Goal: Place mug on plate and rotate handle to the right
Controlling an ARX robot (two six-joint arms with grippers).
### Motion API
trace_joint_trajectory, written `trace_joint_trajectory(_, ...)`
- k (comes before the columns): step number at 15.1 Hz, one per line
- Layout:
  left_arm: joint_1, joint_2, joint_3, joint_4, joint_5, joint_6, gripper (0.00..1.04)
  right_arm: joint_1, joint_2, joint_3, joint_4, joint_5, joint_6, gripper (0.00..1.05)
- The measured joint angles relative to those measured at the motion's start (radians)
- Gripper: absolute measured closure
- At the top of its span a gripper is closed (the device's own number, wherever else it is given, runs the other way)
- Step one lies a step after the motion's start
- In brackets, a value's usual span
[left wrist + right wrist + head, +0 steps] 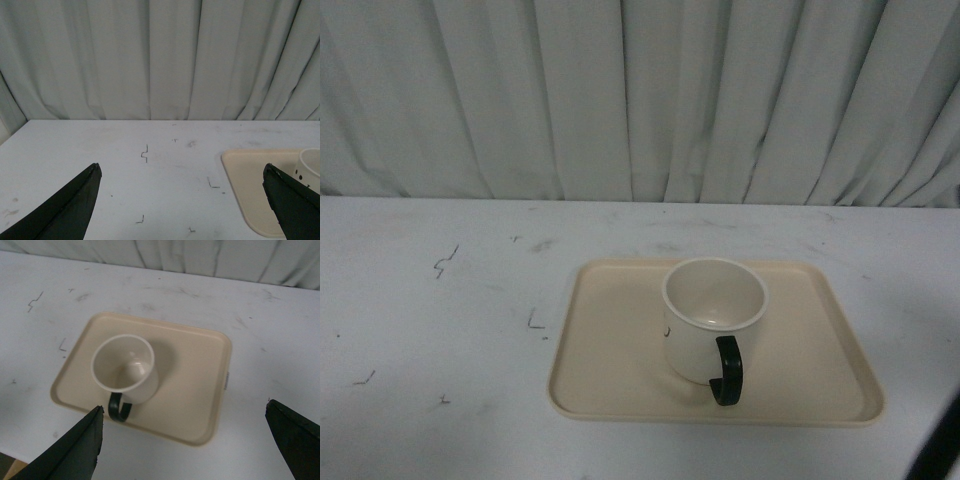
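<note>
Cream-white, the mug [713,315] stood upright on the beige plate [610,370], near its middle. Its dark handle [728,372] faced the near rim, toward us rather than to the right. The plate lay flat on the scuffed white table [440,330] before a pale curtain [620,100]. Our left claw [181,167] hung over bare table beside the plate, its 2 fingers spread wide and holding nothing. Our right claw [185,406] hung short of the plate, likewise wide apart and empty. A dark shape [940,450] in the front view's lower right corner was perhaps our right arm.
</note>
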Motion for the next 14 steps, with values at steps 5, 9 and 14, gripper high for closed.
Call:
trace_joint_trajectory(5, 0.0, 0.0, 0.0, 0.0, 0.0, 0.0, 0.07, 0.092, 0.473, 0.333, -0.157, -0.037, 0.045, 0.06)
trace_joint_trajectory(9, 0.0, 0.0, 0.0, 0.0, 0.0, 0.0, 0.07, 0.12, 0.687, 0.531, -0.249, -0.035, 0.143, 0.06)
trace_joint_trajectory(14, 0.0, 0.0, 0.0, 0.0, 0.0, 0.0, 0.07, 0.158, 0.863, 0.674, -0.355, -0.06, 0.303, 0.06)
